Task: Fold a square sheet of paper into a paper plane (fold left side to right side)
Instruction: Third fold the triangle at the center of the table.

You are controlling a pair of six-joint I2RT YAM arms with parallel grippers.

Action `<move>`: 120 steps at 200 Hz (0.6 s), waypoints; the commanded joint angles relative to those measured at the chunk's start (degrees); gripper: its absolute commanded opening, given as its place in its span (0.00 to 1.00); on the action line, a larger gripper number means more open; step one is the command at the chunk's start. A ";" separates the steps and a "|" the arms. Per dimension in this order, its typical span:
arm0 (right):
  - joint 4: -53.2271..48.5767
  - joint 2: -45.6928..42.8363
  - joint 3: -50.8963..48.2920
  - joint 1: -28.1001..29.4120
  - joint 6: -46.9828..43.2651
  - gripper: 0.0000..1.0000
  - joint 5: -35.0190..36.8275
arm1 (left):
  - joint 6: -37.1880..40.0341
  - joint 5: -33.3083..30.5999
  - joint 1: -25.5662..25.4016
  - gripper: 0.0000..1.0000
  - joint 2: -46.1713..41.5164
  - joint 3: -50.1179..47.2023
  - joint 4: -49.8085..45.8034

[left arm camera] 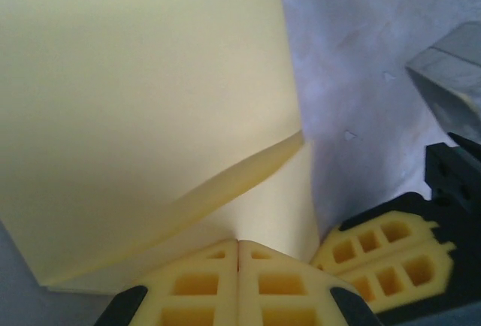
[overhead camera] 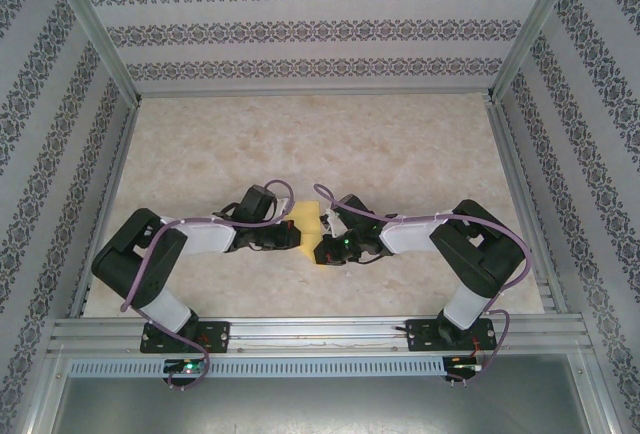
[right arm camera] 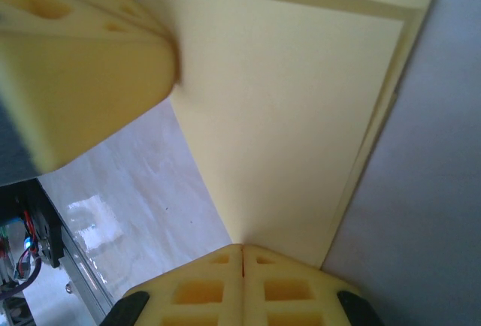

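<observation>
Fingers [left arm camera: 197, 287] of the left gripper [left arm camera: 239, 247] are seen pressed together on the near edge of the folded yellow sheet of paper [left arm camera: 143, 101], which spreads away ahead of them. The right gripper [right arm camera: 242, 251] is likewise clamped on the sheet's edge, just right of the left fingertips.

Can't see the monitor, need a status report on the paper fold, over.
Left tool shut, pinching the yellow paper. Right tool shut on the same sheet. Paper shows folded layers. Tools crowded close together, over.
</observation>
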 commanded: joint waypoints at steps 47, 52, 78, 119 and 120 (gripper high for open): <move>-7.41 -0.03 0.50 -0.95 -0.67 0.00 2.06 | 0.90 -4.23 -0.46 0.00 3.11 -1.59 0.30; -7.39 -0.34 1.09 -0.98 -0.49 0.00 1.47 | 0.76 -4.56 -0.51 0.00 3.11 -1.85 0.22; -7.69 -2.91 3.53 -0.84 0.64 0.00 0.04 | -0.14 -5.20 -0.44 0.00 2.94 -2.69 -0.40; -7.32 -5.87 4.67 -0.09 2.25 0.00 0.23 | -2.90 -5.76 -0.44 0.00 3.02 -3.06 -1.34; -7.34 -5.87 4.65 -0.06 2.31 0.00 0.26 | -2.96 -5.76 -0.44 0.00 3.07 -3.10 -1.36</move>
